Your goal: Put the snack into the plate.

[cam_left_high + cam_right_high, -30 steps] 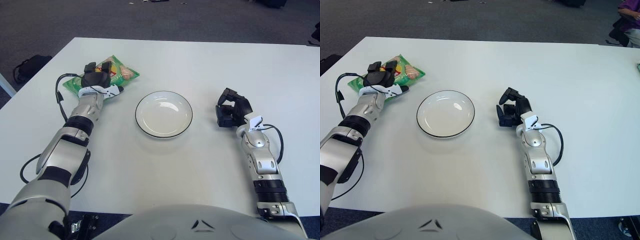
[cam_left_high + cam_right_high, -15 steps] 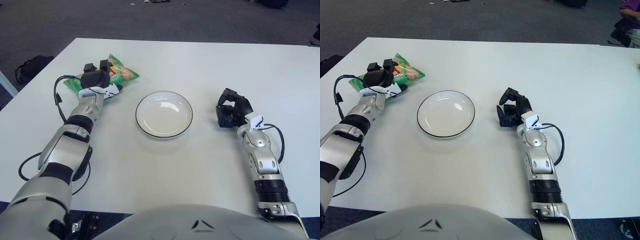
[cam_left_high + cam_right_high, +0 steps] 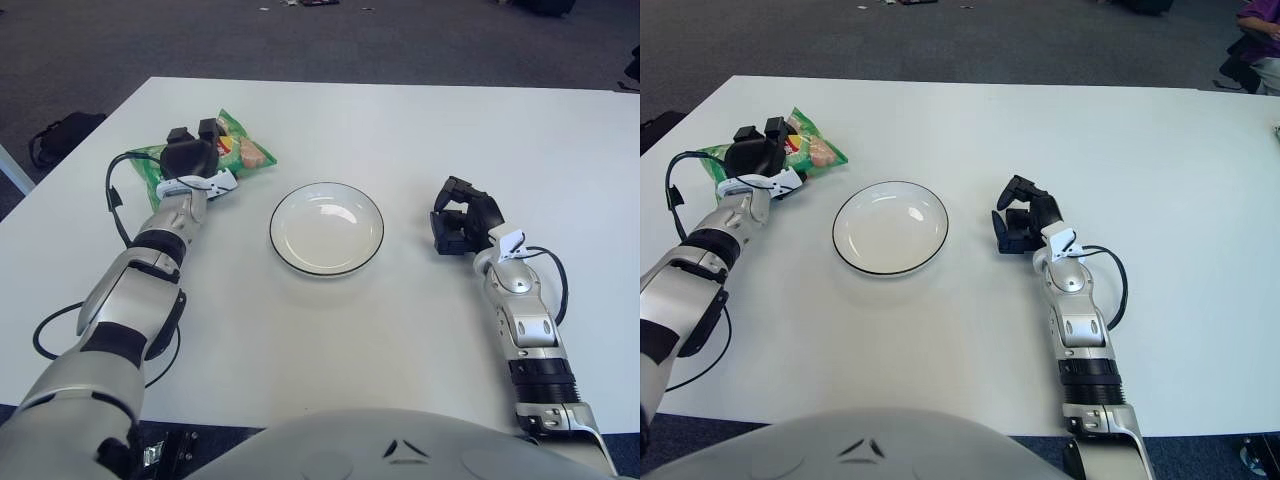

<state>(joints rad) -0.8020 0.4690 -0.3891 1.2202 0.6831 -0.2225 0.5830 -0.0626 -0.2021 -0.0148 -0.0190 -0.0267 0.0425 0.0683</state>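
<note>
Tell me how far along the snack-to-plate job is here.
Early stage. Done: the left hand has closed on the green snack bag at the table's far left. Left: carrying it over and releasing it in the plate, which holds nothing. The right hand rests idle right of the plate.

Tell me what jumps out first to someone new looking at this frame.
The green snack bag at the table's far left, with the left robot hand closed on it. Next, the empty white plate with a dark rim at the centre of the white table. The right robot hand rests curled right of the plate, holding nothing.
</note>
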